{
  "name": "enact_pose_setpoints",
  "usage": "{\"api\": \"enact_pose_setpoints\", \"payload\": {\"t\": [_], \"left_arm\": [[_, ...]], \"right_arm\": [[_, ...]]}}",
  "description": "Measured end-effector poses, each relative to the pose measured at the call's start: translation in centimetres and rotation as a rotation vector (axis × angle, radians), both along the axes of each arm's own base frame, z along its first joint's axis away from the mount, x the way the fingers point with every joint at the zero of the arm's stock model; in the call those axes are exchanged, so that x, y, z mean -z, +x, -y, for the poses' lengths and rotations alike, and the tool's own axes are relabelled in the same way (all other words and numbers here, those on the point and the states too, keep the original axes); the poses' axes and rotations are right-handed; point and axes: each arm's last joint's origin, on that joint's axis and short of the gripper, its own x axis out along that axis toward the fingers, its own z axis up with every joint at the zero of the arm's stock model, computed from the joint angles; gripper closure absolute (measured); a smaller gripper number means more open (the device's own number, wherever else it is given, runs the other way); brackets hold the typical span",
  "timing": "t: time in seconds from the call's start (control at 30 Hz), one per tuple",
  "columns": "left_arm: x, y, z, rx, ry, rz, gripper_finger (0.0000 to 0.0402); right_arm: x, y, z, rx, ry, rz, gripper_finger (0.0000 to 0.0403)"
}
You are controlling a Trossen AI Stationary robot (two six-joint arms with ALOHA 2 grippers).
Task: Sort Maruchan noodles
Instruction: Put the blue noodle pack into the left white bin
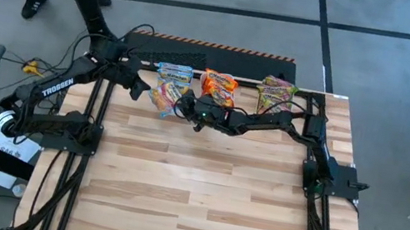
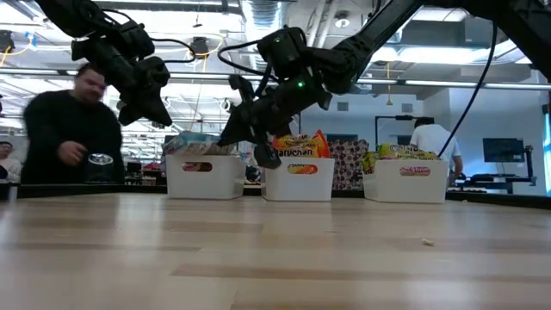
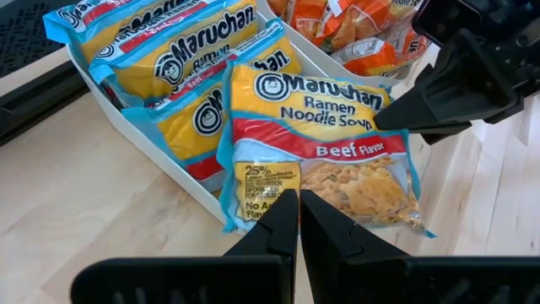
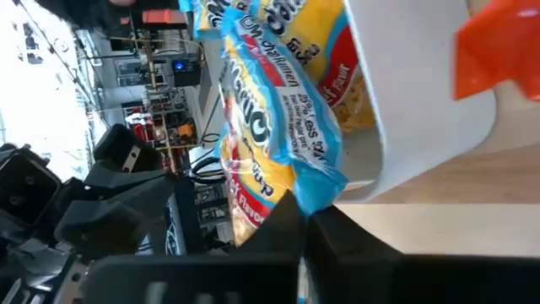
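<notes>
Three white bins stand in a row at the table's (image 1: 199, 198) far edge. The left bin (image 2: 204, 176) holds blue-edged Maruchan noodles (image 3: 160, 51), the middle bin (image 2: 299, 181) orange packets (image 1: 220, 84), the right bin (image 2: 405, 182) green-pink packets (image 1: 276, 93). The right gripper (image 3: 396, 118) pinches a beef packet (image 3: 325, 143) leaning on the left bin's near wall. The left gripper (image 3: 298, 221), fully closed and empty, hovers above.

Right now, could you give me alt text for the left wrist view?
A Beef-flavor Maruchan ramen packet leans over the edge of a white bin of blue-trimmed packets, the right gripper pinching its corner. The left gripper, shut and empty, points at it.
</notes>
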Motion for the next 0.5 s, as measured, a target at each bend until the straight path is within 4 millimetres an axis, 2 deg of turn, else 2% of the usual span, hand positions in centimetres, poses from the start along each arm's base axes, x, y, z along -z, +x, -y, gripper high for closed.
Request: {"api": "enact_pose_setpoints", "payload": {"t": [0.1, 0.3, 0.5], "left_arm": [[0.0, 0.0, 0.0, 0.0, 0.0, 0.0, 0.0401], [0.0, 0.0, 0.0, 0.0, 0.001, 0.0, 0.0401], [0.0, 0.0, 0.0, 0.0, 0.001, 0.0, 0.0401]], "right_arm": [[-0.2, 0.1, 0.0, -0.008, -0.023, 0.008, 0.0392], [-0.4, 0.2, 0.0, -0.022, -0.052, 0.022, 0.0388], [-1.4, 0.3, -0.1, -0.077, -0.152, 0.059, 0.0397]]}}
